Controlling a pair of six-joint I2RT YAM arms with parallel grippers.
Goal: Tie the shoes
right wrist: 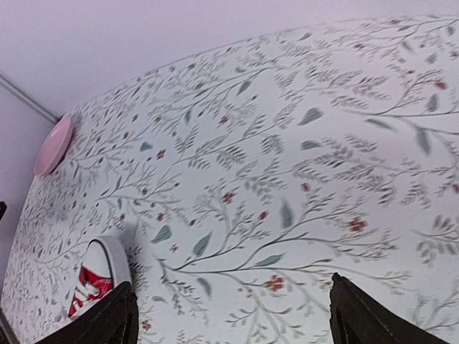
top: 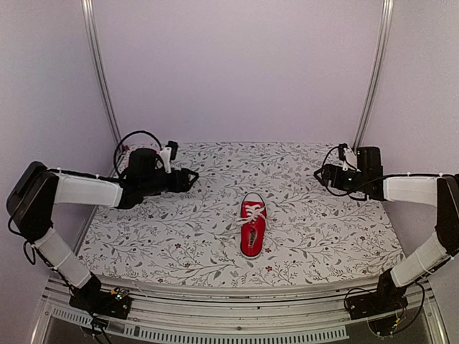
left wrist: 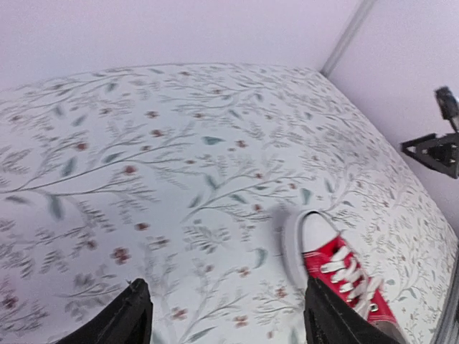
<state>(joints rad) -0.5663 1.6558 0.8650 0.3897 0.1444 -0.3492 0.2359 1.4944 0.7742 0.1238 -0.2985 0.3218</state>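
Sneaker [top: 252, 228]: one only, red with white laces, lying mid-tabletop [top: 165, 236]. Two grippers, left gripper [left wrist: 226, 304] and right gripper [right wrist: 231, 301], both spread wide, holding nothing, well apart from it.

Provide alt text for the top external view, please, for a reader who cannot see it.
A small red sneaker with white laces lies mid-table on a floral cloth, toe toward the back wall. The robot's left gripper and right gripper are held well clear of it on either side.
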